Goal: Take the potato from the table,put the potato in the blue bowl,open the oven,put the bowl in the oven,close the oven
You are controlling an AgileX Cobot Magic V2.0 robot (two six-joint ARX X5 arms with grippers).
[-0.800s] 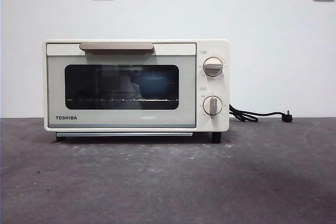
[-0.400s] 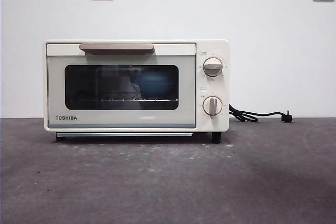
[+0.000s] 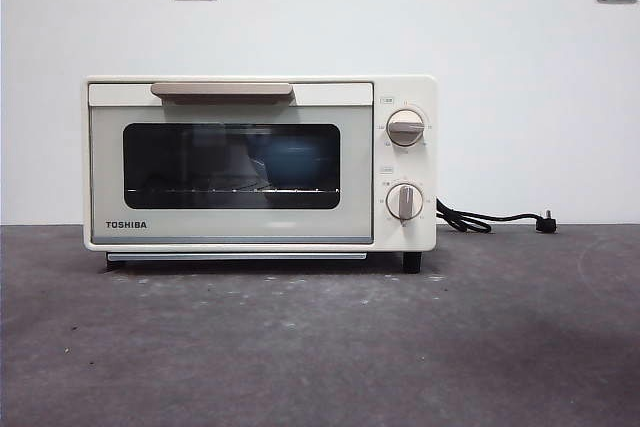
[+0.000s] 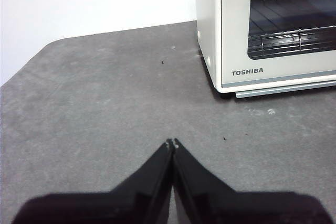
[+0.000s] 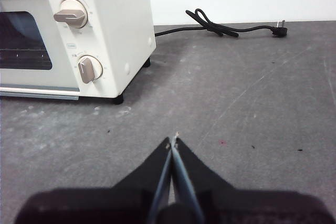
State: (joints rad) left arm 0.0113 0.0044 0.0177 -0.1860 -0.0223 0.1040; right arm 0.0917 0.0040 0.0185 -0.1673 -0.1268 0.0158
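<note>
Nothing is moving since 1 second ago: the oven [image 3: 260, 163] is sitting shut, the blue bowl [image 3: 292, 159] showing inside. The left gripper [image 4: 172, 143] and right gripper [image 5: 172, 142] are resting closed, empty; the task looks finished.

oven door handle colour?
Beige, against the cream-white oven. The handle shows best in the front view.

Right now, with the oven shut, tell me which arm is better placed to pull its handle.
Left, probably. The left gripper faces the oven at its door end, where the handle sits; the right gripper faces the knobs, off the door. Both are shut, back from the oven.
</note>
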